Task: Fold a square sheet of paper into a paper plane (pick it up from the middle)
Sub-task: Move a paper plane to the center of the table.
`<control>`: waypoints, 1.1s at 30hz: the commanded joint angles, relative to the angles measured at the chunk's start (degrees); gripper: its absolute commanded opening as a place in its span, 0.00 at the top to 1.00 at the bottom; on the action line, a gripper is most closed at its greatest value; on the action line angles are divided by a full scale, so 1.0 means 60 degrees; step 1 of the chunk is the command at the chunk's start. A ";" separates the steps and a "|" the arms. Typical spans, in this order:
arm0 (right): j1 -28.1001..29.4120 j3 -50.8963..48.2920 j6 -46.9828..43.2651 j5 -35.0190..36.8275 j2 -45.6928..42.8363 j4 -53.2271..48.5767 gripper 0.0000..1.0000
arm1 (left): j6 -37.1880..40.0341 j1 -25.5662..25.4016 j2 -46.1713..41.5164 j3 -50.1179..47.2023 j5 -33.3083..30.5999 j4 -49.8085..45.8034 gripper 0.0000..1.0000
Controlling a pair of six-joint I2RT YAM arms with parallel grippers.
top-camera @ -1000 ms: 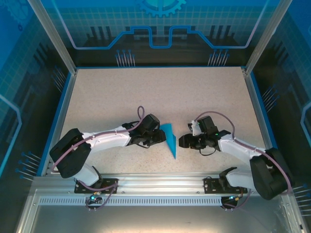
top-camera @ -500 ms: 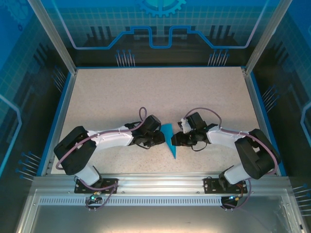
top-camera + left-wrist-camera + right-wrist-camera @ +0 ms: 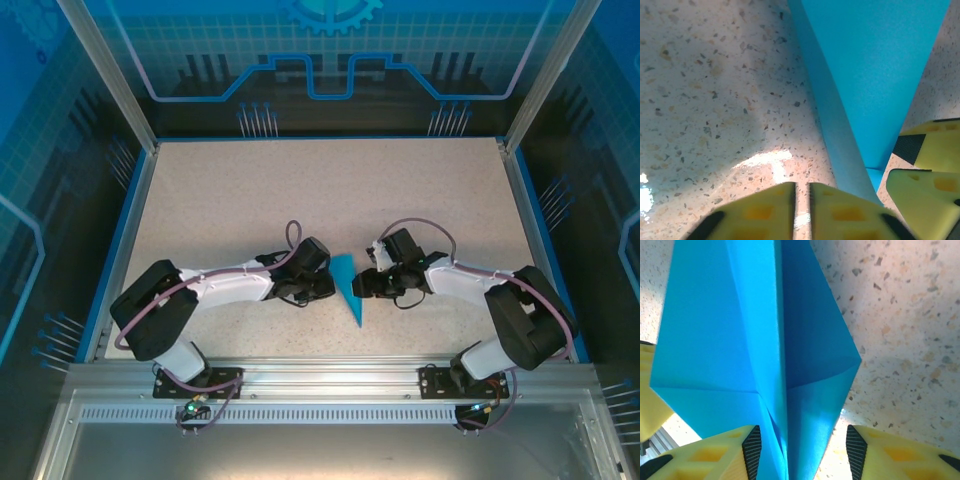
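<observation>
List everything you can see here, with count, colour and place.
paper plane: one, bright blue, near middle of the table, between the two grippers
table: one, speckled beige, under everything
back panel: one, blue patterned, behind the table
metal rail: one, silver, along the near edge
left gripper: one, yellow, left of the plane, jaws slightly open
right gripper: one, yellow, jaws open astride the plane's ridge

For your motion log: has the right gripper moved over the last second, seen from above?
Yes. The right gripper has shifted left, away from the table's right rim, toward the paper plane.
</observation>
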 commanded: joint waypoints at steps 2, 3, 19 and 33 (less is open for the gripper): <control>0.0111 0.0221 -0.0015 0.0362 -0.0145 -0.0278 0.51 | -0.0049 0.0066 -0.0775 -0.0436 -0.0105 0.0379 0.62; 0.0112 0.0207 0.0003 0.0422 -0.0190 -0.0286 0.51 | -0.0130 0.0063 -0.0874 -0.0449 -0.0131 0.0430 0.56; 0.0087 0.0009 0.0238 0.0418 -0.0259 -0.0017 0.50 | -0.0242 0.0067 -0.0153 -0.0005 0.0042 0.0706 0.58; 0.0265 0.0256 -0.0069 -0.0498 0.0108 0.0324 0.44 | 0.0287 0.0680 -0.0455 -0.0936 0.0461 0.1175 1.00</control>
